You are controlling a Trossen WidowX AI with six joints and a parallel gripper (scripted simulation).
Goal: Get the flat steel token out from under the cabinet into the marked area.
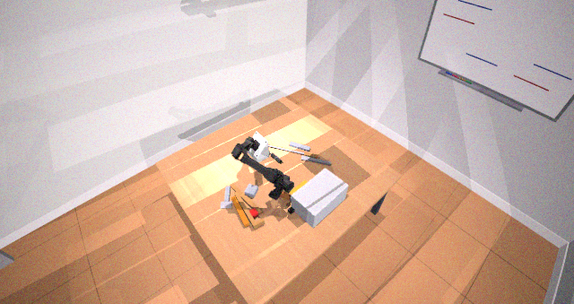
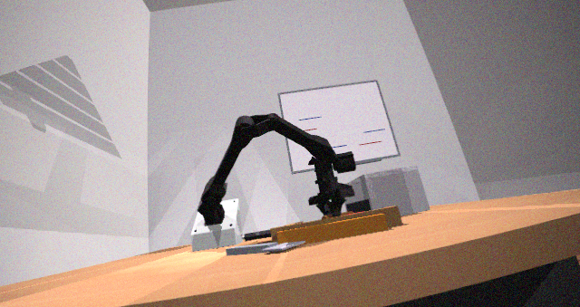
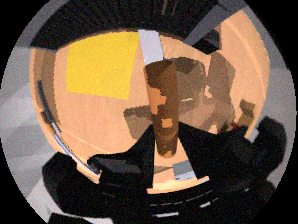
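Note:
My gripper (image 1: 279, 193) (image 2: 328, 210) (image 3: 162, 124) is shut on a brown stick (image 3: 162, 99) that points forward, low over the table, toward the cabinet. The grey cabinet (image 1: 319, 196) (image 2: 391, 188) stands right beside the gripper. The yellow marked area (image 3: 103, 63) (image 1: 299, 186) lies in front of the cabinet, left of the stick in the wrist view. I cannot see the steel token in any view.
Two wooden slats (image 1: 244, 212) (image 2: 335, 227) and a small red piece (image 1: 254, 212) lie left of the gripper. Grey blocks (image 1: 251, 190) (image 1: 227, 197) lie nearby. Long grey tools (image 1: 300, 146) (image 1: 317, 160) lie behind the cabinet. The arm's white base (image 1: 260, 148) (image 2: 217, 230) stands at the back.

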